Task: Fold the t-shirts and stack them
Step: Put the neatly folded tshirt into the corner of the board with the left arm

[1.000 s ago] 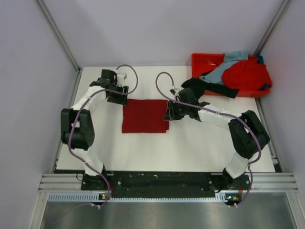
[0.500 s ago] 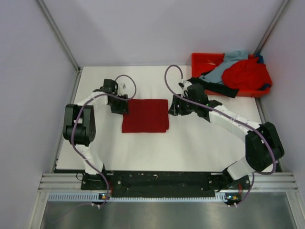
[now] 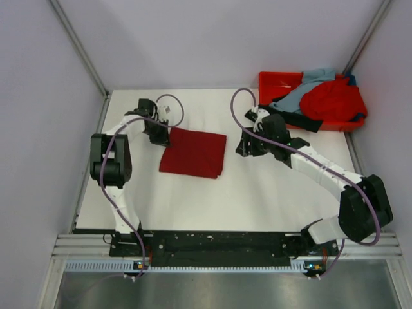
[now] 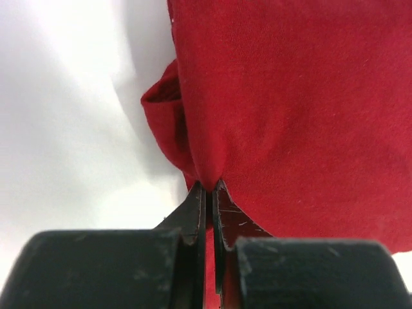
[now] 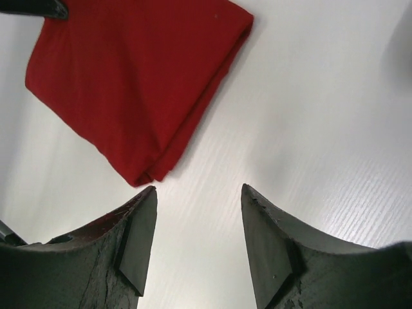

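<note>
Three shirts lie heaped in the tray (image 3: 267, 80) at the far right corner of the table (image 3: 257, 193), so only part of each shows. The red shirt (image 3: 331, 100) covers most of the heap. The grey-blue shirt (image 3: 302, 90) shows as a strip along the far side. The black shirt (image 3: 286, 118) spills over the tray's left rim onto the table. How they tangle underneath cannot be made out. In the left wrist view the crimson shirt (image 4: 290, 116) runs off the picture at the top and right. From above, each wrist hides its own fingertips.

The crimson shirt lies folded into a rough square, slightly skewed, on the left half of the table toward the far edge. The left gripper (image 4: 210, 190) pinches its left edge partway along, with the jaws drawn narrow on a bunched ridge of cloth. The right gripper (image 5: 198, 193) hovers over bare table near the shirt's right edge without touching it. Its jaws are spread wide with nothing between them.
</note>
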### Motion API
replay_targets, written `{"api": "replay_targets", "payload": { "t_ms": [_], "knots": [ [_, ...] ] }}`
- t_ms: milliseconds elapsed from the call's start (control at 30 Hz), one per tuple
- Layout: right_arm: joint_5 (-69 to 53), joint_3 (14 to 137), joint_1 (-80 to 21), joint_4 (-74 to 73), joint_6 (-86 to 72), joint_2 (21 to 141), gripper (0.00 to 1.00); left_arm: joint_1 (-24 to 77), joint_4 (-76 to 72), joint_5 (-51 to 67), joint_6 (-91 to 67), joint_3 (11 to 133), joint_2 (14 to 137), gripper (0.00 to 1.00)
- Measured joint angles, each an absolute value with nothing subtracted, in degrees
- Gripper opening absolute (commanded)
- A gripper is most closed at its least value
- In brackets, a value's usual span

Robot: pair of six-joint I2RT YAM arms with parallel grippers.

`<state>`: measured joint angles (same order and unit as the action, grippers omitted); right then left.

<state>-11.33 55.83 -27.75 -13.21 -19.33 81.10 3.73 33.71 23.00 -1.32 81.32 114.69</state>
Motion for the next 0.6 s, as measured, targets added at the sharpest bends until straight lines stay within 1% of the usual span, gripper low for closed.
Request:
{"api": "replay_targets", "payload": {
  "t_ms": [100, 167, 400, 500, 600],
  "knots": [
    [-10.8, 55.8, -27.5, -13.4, -18.5, 80.5, 0.54, 1.1, 35.2, 18.9, 2.9, 86.2, 115.4, 0.00],
    [-10.2, 55.8, -27.5, -13.6, -17.9, 80.2, 0.54, -1.9, 37.5, 16.1, 6.0, 92.1, 117.2, 0.00],
    [-8.3, 55.8, -27.5, -15.2, -15.4, 79.1, 0.54, -13.3, 42.5, 6.6, 12.7, 115.4, 130.5, 0.00],
    [-7.3, 55.9, -27.5, -15.9, -14.3, 78.7, 0.54, -17.1, 43.9, 3.0, 13.8, 122.8, 136.2, 0.00],
    [-6.5, 55.9, -27.4, -16.9, -13.3, 78.4, 0.54, -20.1, 43.9, -2.7, 15.0, 127.0, 139.9, 0.00]
  ]
}}
